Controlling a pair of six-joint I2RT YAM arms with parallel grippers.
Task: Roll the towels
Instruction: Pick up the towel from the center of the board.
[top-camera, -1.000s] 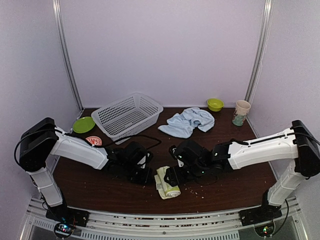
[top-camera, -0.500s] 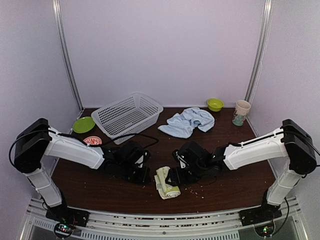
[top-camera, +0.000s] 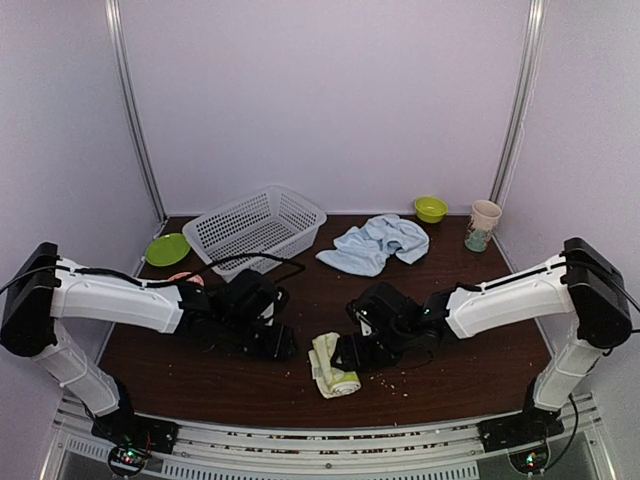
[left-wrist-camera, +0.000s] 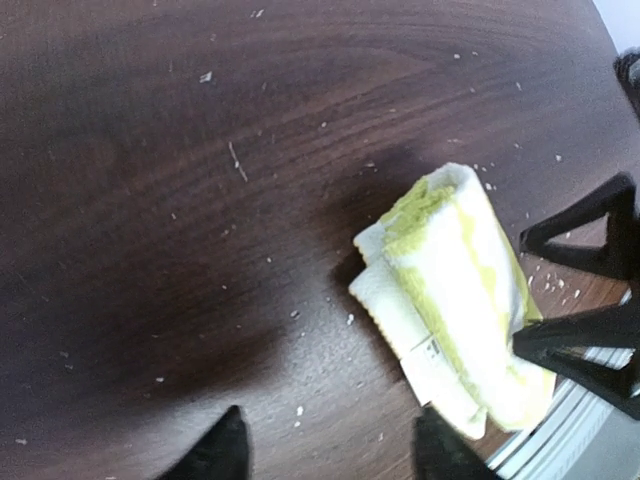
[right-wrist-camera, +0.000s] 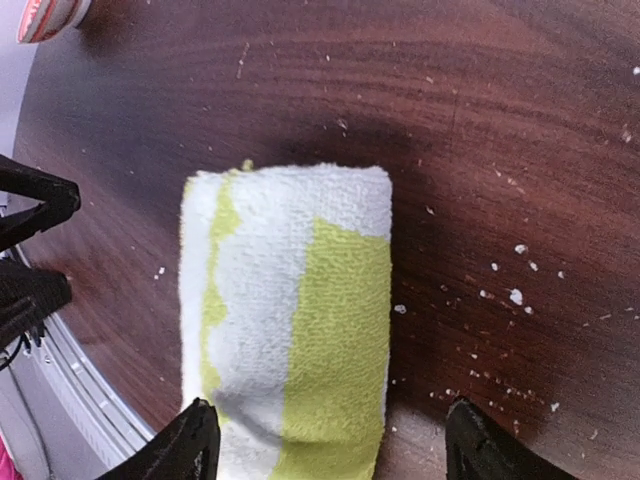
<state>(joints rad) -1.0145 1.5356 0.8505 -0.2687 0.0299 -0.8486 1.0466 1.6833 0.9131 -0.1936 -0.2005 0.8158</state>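
- Lying near the front edge of the dark wooden tabletop (top-camera: 480, 365), the lime-green, yellow and white cloth towel (right-wrist-camera: 290, 330) is already a compact roll; this part looks done.
- The left claw (left-wrist-camera: 330, 455) stands just beside the roll, spread over bare wood and holding nothing.
- The right claw (right-wrist-camera: 330, 445) is spread wide across one end of the roll, not pinching it.
- Farther back, the pale blue cloth towel (top-camera: 375, 243) lies crumpled and not yet rolled, so I judge that about half of the task is left.

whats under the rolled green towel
The rolled green towel lies on the dark wooden table, with crumbs scattered around it. The patch directly beneath is covered, so nothing there can be seen.
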